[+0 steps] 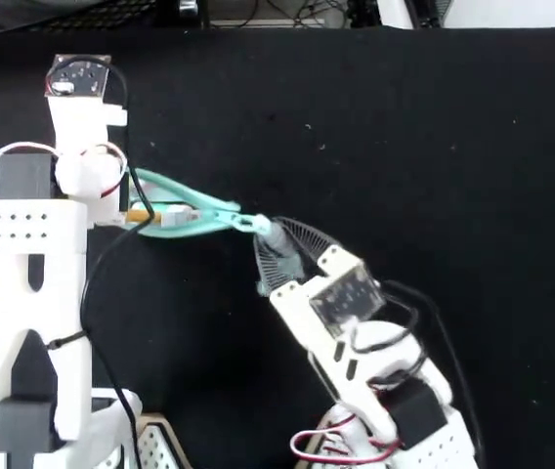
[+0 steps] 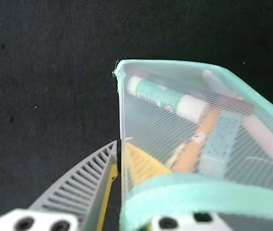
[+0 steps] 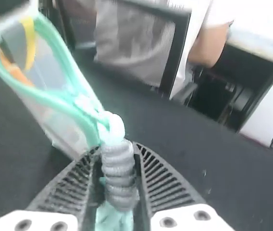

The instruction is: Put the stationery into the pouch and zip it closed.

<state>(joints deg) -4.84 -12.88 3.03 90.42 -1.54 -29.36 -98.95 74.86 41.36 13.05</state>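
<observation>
Since the markers [image 2: 160, 94] already sit in the mesh pouch [image 2: 151, 134], stretched btw my arms, I judge loading done, zipping left: left gripper [image 2: 122, 156] clamps its end, right gripper [image 3: 117, 151] pinches the zipper pull cord [image 3: 118, 180], w/ mouth gaping.

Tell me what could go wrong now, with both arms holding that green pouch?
The right gripper pinches only the zip cord; it could slip out before the pouch is zipped.
The left gripper grips just one edge of the pouch, so a hard pull might yank it loose.
The mouth looks open, so the pens could snag the zip or spill.
</observation>
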